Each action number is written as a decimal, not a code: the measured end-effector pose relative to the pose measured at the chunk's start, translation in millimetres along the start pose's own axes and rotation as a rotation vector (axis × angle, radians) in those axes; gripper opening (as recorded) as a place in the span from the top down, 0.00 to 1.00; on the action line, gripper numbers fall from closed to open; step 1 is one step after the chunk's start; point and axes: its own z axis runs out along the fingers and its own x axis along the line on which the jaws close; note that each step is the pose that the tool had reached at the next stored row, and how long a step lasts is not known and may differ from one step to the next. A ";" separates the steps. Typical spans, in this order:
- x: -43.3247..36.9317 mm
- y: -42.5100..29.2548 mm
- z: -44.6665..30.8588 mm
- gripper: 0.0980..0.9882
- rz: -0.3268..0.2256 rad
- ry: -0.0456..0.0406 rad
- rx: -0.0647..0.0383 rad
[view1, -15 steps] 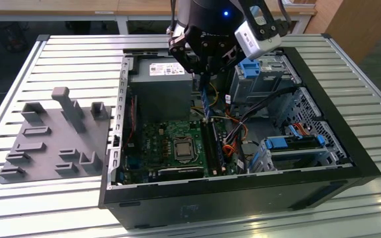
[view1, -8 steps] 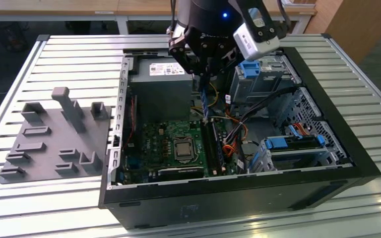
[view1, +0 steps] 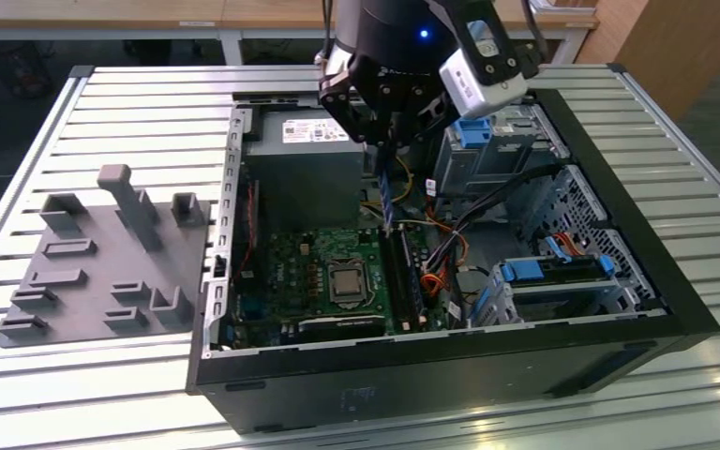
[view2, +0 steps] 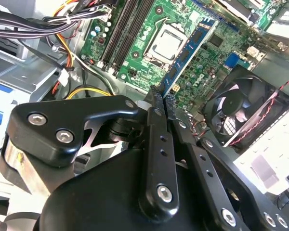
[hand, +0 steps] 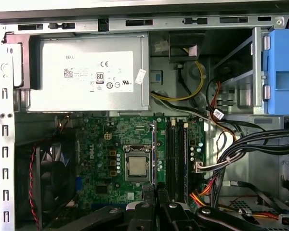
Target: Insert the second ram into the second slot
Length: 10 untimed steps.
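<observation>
My gripper [view1: 389, 150] hangs over the open computer case [view1: 460, 347], shut on the top end of the second ram [view1: 392, 197]. The ram is a thin blue stick hanging straight down, its lower end just above the motherboard [view1: 322, 281]. In the second wrist view the ram [view2: 190, 45] runs out from between the black fingers [view2: 156, 103] across the board. In the first wrist view I see the ram [hand: 154, 154] edge-on, beside the processor [hand: 137, 166]. It stands a short way to the side of the dark memory slots [hand: 177, 154], not in them.
A grey power supply [hand: 86, 72] fills the back of the case, and a fan [view2: 236, 110] sits by the board. Cable bundles [hand: 241, 149] and blue drive-bay latches [view1: 561, 267] lie beside the slots. A grey fixture plate [view1: 97, 253] rests on the slatted table at the exterior view's left.
</observation>
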 end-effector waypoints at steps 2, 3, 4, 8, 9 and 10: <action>-0.1 0.0 1.5 0.96 0.000 0.0000 0.000; -0.1 0.0 2.0 0.96 0.000 0.0000 0.000; -0.1 0.0 2.4 0.96 -0.001 0.0001 0.000; -0.2 -0.1 3.5 0.96 -0.001 0.0001 0.000; -0.2 -0.1 3.7 0.96 -0.001 0.0001 0.000; -0.2 0.0 3.9 0.96 -0.001 0.0000 0.000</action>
